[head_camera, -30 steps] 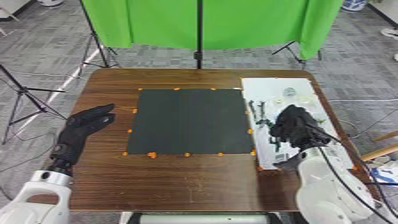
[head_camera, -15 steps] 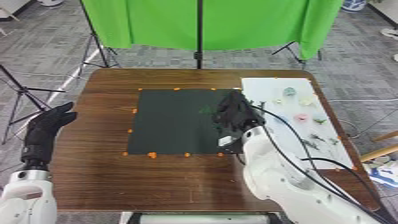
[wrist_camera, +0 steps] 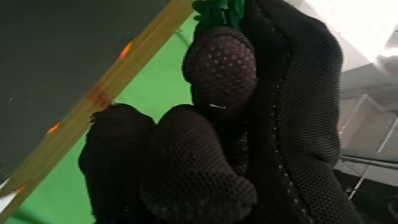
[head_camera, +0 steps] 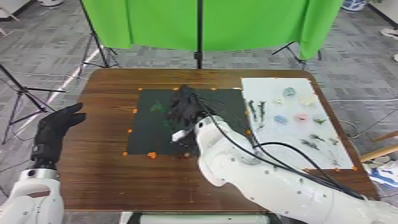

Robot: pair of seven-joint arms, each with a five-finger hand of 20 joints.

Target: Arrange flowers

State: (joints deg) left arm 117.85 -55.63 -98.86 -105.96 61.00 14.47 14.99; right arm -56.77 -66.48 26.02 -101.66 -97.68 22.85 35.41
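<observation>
Just now, the right robot hand (head_camera: 185, 111) has been carried leftward, from the white sheet (head_camera: 327, 156) on the right side of the frame, across to the middle of the dark mat (head_camera: 160, 142) at the centre of the frame. A green sprig (wrist_camera: 210, 11) has been brought along, pinched between finger and thumb, as is shown in the right wrist view. In the head view its leaves are seen faintly just left of the glove, over the upper left part of the mat. Whether the mat is touched by it cannot be told. The move from supplies to arranging area seems to have been made, so what is called for next is probably a gentle lowering and release; the sprig could be dragged askew if let go late.

On the white sheet, a pink flower (head_camera: 301, 117), a blue flower (head_camera: 281, 119) and dark green stems (head_camera: 261, 111) are laid out apart, so much of the arranging is likely still to be done. The sheet's lower left is crossed by black cables (head_camera: 289, 145), which might brush loose pieces. The mat's middle is hidden by the right glove. At the left of the frame, the left robot hand (head_camera: 60, 121) is held over the brown surface (head_camera: 115, 185), fingers loosely extended, nothing grasped.
</observation>
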